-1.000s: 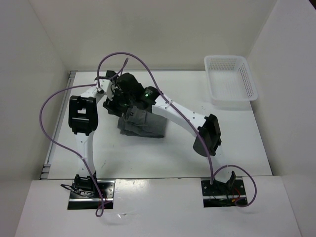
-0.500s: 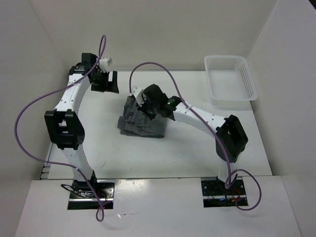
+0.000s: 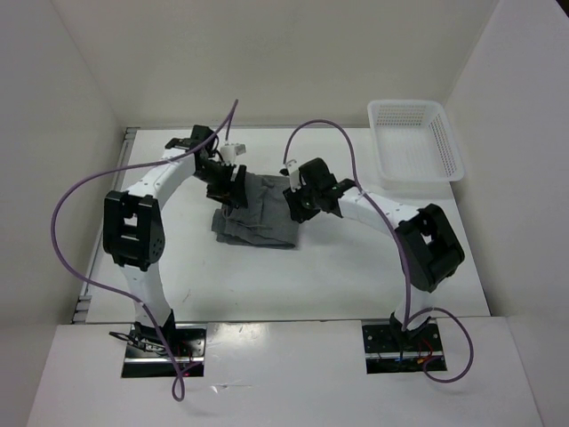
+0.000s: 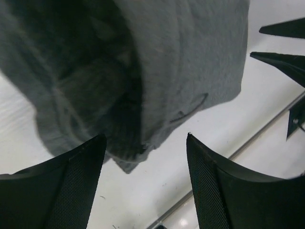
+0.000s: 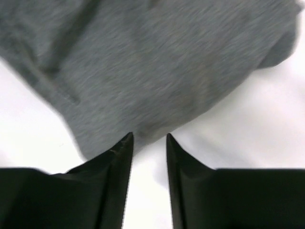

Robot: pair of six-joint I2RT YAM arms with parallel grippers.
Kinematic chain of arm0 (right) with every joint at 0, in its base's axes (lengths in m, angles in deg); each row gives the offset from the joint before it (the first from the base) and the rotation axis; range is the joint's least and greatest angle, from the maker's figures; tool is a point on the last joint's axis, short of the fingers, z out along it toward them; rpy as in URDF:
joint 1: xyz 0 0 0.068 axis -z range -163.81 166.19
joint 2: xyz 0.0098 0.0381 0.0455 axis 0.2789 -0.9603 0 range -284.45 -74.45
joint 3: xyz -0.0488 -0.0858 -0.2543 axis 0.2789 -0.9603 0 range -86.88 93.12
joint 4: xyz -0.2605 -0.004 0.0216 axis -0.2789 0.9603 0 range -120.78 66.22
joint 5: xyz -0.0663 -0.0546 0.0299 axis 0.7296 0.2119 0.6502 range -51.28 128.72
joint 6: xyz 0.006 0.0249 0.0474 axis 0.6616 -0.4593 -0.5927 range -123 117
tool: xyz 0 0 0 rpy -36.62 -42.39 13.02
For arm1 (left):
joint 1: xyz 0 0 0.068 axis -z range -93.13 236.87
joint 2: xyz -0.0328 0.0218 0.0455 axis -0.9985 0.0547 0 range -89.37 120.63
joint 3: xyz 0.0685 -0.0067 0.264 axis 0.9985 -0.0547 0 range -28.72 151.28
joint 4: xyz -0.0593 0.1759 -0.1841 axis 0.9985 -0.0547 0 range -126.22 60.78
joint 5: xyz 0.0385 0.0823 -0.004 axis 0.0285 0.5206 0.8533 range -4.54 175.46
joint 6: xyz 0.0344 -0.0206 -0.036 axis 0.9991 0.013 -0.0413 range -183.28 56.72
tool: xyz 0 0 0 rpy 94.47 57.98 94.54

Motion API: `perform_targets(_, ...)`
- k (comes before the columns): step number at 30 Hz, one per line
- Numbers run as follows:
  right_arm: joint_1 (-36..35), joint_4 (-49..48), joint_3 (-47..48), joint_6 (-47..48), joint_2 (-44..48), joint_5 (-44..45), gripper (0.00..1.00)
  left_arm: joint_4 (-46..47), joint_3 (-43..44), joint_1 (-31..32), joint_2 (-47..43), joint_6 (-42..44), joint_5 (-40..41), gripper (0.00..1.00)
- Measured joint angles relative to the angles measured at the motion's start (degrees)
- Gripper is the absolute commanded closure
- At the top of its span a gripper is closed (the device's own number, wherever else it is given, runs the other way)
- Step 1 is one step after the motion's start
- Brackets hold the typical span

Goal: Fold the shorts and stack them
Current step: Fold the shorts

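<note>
The grey shorts (image 3: pixel 260 218) lie folded in a compact bundle at the middle of the table. My left gripper (image 3: pixel 229 185) is at the bundle's back left corner. In the left wrist view (image 4: pixel 145 139) its jaws stand wide open and empty, with a folded corner of the shorts (image 4: pixel 181 62) reaching down between the fingertips. My right gripper (image 3: pixel 300 203) is at the bundle's right edge. In the right wrist view (image 5: pixel 148 137) its jaws are a narrow gap apart with bare table between them, and the tips just meet the fabric's edge (image 5: pixel 157 62).
A white perforated basket (image 3: pixel 384 169) stands at the back right corner. White walls close in the table on the left, back and right. Purple cables loop above both arms. Dark pointed parts (image 4: pixel 281 52) show at the right edge of the left wrist view.
My left gripper swung from the back left corner in to the bundle's back left corner. My right gripper slid right, off the top of the shorts to their right edge.
</note>
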Motion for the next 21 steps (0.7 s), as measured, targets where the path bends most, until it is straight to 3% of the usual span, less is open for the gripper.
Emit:
perform_targets(5,0.31,-1.4,-5.4,-3.45,4.31,-5.95,0.51,0.85,-3.06,2.56,-0.04,0.04,0.11,0.21)
perform_targets(9,1.11,-3.37,-10.36,-6.84,6.05,-10.84,0.43,1.77,-6.01,2.67,0.11,-0.02,1.16,0.33)
perform_targets(12,1.42,-5.73,-14.05,-9.88,6.05,-13.57,0.38,2.23,-6.62,2.67,1.22,-0.11,1.73,0.45)
perform_targets(15,1.55,-9.05,-17.25,-13.44,6.05,-14.91,0.38,2.89,-6.62,2.6,3.17,-0.02,1.29,0.68)
perform_targets(16,1.62,-10.34,-18.01,-14.73,6.05,-15.28,0.38,2.91,-6.64,2.6,3.74,0.07,1.07,0.85)
perform_targets(18,1.62,-12.74,-18.84,-17.05,6.05,-16.28,0.37,2.38,-6.6,2.54,4.26,0.0,0.83,0.94)
perform_targets(21,1.62,-16.5,-19.04,-19.56,6.05,-17.42,0.37,-0.76,-4.94,2.1,4.42,-0.09,0.02,0.95)
